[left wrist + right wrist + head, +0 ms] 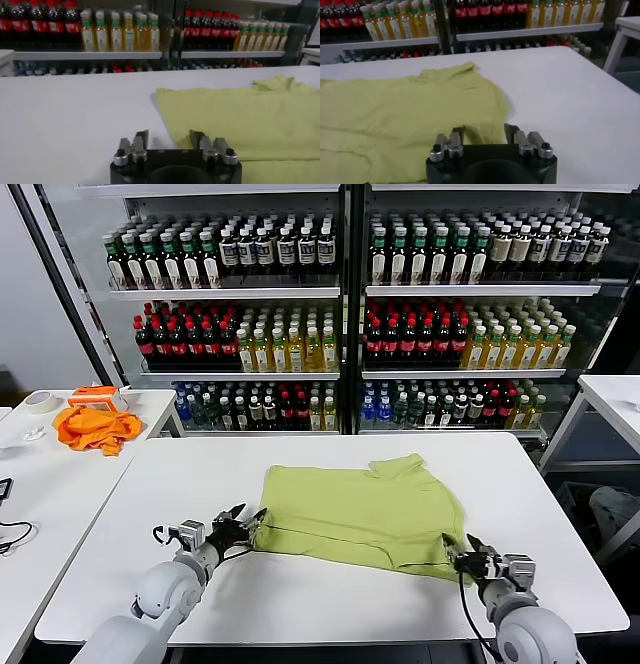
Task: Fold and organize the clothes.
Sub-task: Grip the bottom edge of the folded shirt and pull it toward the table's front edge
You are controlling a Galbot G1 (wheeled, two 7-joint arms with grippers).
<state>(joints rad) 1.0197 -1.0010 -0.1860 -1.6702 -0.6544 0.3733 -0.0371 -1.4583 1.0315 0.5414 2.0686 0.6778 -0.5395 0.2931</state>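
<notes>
A yellow-green T-shirt (360, 509) lies folded flat on the white table (200, 474), its collar end toward the far right. At the shirt's near left corner my left gripper (248, 522) is open, one finger over the cloth edge and the other over bare table. In the left wrist view the shirt (240, 115) spreads out beyond the left gripper (169, 136). My right gripper (455, 546) is open at the near right corner. The right wrist view has the shirt (395, 115) edge lying between the parted fingers of the right gripper (484, 131), not pinched.
An orange cloth (97, 427), an orange box (97, 394) and a tape roll (40, 401) rest on a side table at the left. Drink-bottle shelves (340, 324) fill the back. Another white table (612, 396) stands at the right.
</notes>
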